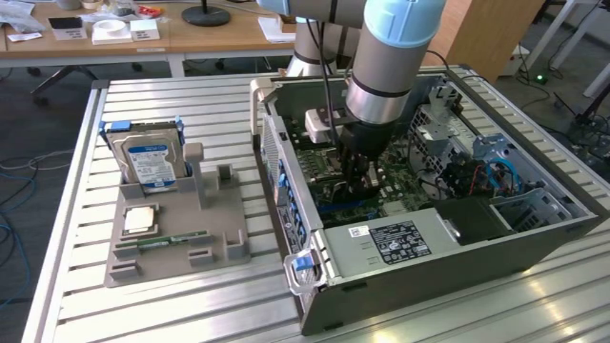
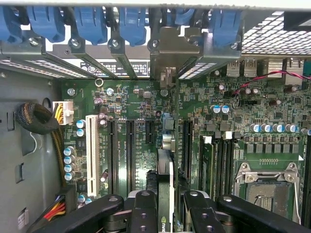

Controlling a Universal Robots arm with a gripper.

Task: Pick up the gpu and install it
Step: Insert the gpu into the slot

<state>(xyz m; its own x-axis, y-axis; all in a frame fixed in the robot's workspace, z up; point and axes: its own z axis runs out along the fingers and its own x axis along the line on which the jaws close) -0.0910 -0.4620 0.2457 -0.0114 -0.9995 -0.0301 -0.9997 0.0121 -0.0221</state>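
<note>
One arm (image 1: 381, 64) reaches down into an open case (image 1: 429, 250) lying on a slatted table (image 1: 143, 314). Its gripper (image 1: 358, 175) hangs over the motherboard (image 2: 136, 97), near the middle of the case.

In the wrist view the gripper (image 2: 165, 201) is narrowed to a slim gap, its two black fingers (image 2: 145, 208) pressed on either side of the gpu (image 2: 165, 179). The gpu stands on edge among the long dark slots. Its pale bracket (image 2: 170, 53) meets the rear wall of the case, beneath a row of blue clips (image 2: 92, 22). Whether the gpu sits fully in a slot cannot be told.

In the exterior view, at nine o'clock from the case, lies a grey tray (image 1: 224, 246). A hard drive (image 1: 153, 161) stands at the tray's twelve o'clock end, and a RAM stick (image 1: 162, 241) lies toward its six o'clock end.
</note>
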